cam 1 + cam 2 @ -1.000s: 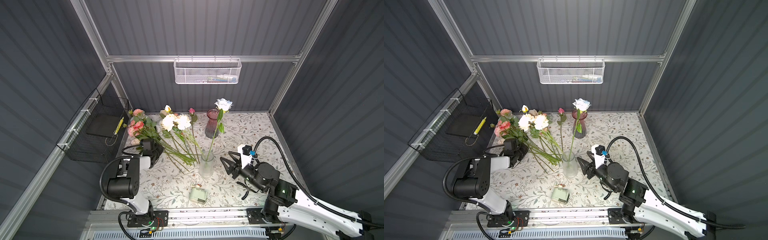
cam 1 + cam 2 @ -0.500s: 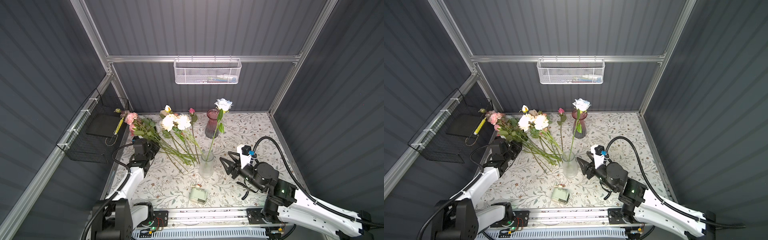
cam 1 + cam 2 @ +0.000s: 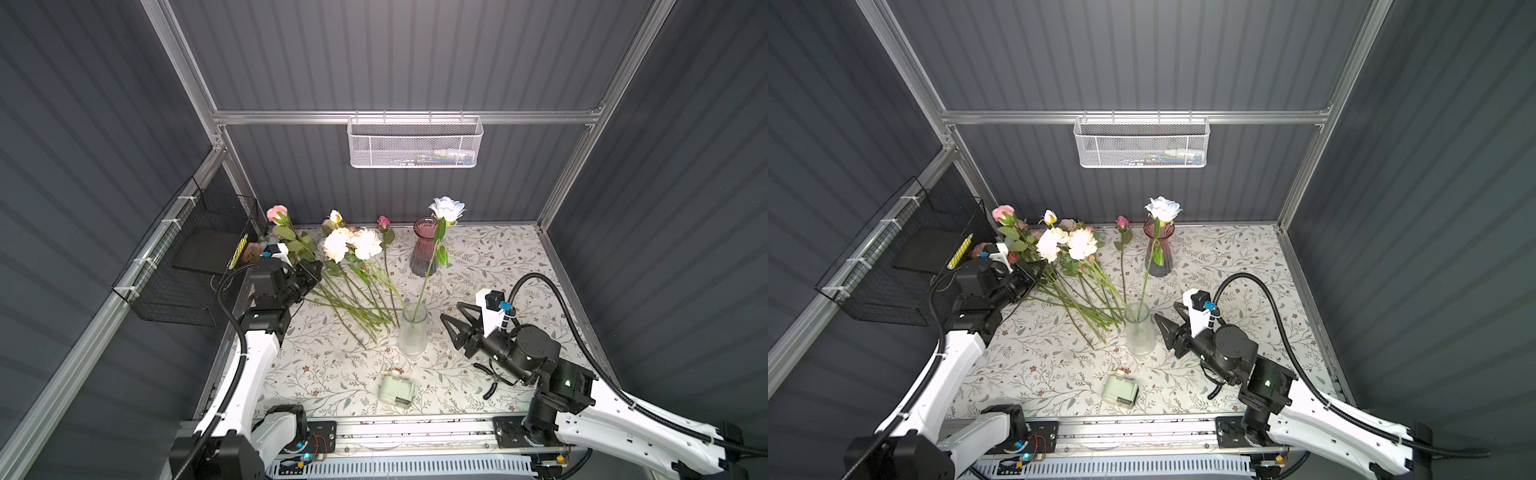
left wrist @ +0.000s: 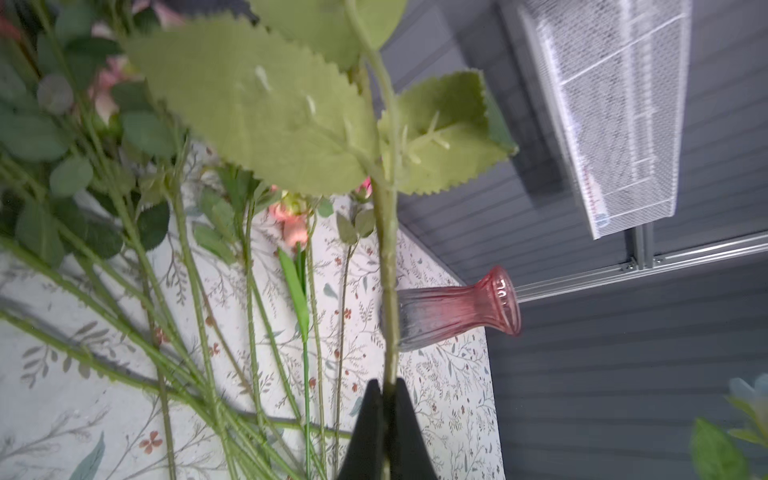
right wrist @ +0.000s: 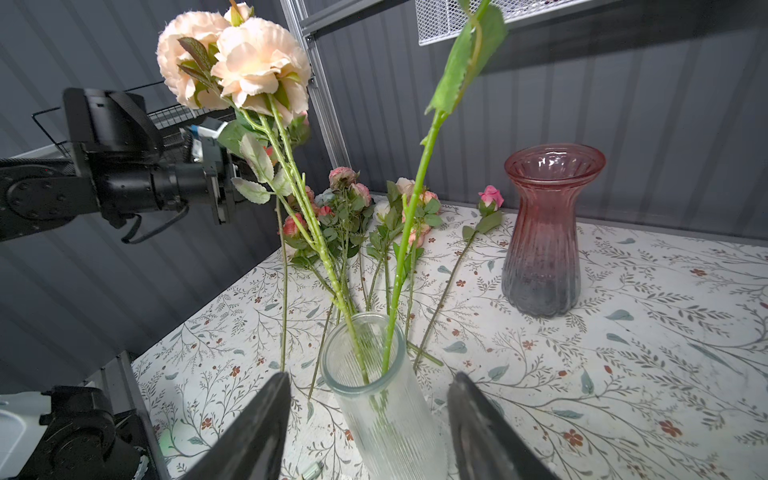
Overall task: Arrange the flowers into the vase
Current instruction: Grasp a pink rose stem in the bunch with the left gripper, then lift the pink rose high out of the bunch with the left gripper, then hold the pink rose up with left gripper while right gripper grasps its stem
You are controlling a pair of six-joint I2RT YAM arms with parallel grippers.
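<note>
Green stem [image 4: 388,257] sits clamped in my left pincer [image 4: 386,388], held clear of the flowers [image 3: 353,291] heaped on the surface [image 3: 498,257], I judge ready for carrying to the clear vase [image 3: 412,332]. My right pincer [image 3: 451,312] hangs with jaws apart beside that vase, likely to steady it; a white rose [image 3: 446,208] already stands inside

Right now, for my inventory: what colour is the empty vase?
Empty vase: pink fading to grey below; clearest in the right wrist view.
</note>
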